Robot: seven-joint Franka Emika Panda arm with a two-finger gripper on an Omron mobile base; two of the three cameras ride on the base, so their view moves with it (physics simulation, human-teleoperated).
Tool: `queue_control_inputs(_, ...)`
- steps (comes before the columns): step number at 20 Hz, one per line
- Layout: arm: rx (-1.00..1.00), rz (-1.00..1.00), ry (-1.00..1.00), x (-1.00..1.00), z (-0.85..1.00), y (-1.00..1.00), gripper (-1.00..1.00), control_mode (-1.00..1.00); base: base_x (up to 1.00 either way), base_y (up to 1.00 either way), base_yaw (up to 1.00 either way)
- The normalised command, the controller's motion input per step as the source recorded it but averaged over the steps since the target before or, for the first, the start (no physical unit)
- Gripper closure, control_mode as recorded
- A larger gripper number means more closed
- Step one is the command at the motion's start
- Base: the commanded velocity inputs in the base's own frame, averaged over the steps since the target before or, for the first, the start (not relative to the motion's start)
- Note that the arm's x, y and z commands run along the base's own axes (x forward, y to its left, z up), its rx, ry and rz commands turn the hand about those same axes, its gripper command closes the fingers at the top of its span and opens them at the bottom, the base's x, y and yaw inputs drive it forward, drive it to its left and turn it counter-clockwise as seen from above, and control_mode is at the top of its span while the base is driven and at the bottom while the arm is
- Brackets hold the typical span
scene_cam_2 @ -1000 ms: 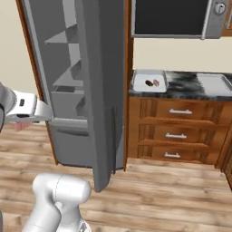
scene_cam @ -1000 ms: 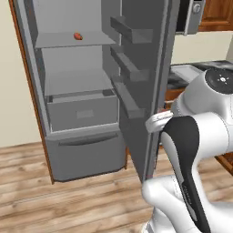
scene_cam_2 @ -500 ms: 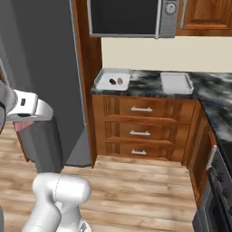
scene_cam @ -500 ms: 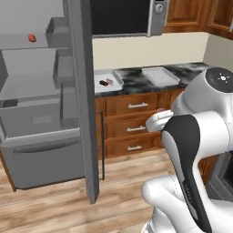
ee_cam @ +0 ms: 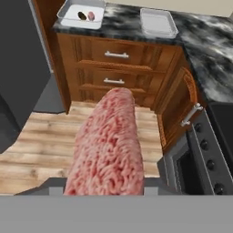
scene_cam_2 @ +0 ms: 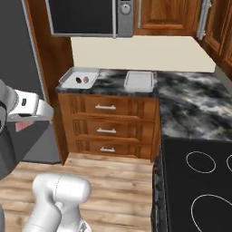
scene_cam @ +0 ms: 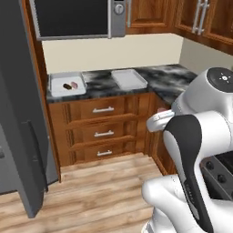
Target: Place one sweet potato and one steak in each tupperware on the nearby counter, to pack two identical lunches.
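Steak [ee_cam: 108, 145] fills centre-bottom of hand view, clamped in the gripper [ee_cam: 107, 185]; fingertips hidden behind it. Second steak [ee_cam: 91, 15] and dark sweet potato [ee_cam: 82, 16] lie in left tupperware [ee_cam: 69, 20], upper left; right tupperware [ee_cam: 157, 30] beside it on counter [ee_cam: 205, 41]. Since half a second ago the base turned: fridge [scene_cam: 18, 136] slid to left edge, stove [scene_cam_2: 199, 181] entered lower right. No readable writing.

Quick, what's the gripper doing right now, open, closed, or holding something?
Gripper: shut on the steak, the pink marbled slab that rises between its fingertips in the hand view.
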Motion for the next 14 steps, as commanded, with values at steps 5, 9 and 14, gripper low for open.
queue_control_inputs(5,0.00,0.00,0.00,0.00,0.00,0.00,1.00,1.00,0.80,-0.08,0.00)
queue_control_inputs(9,0.00,0.00,0.00,0.00,0.00,0.00,1.00,1.00,1.00,0.00,0.00)
queue_control_inputs(14,0.00,0.00,0.00,0.00,0.00,0.00,1.00,1.00,1.00,-0.06,0.00)
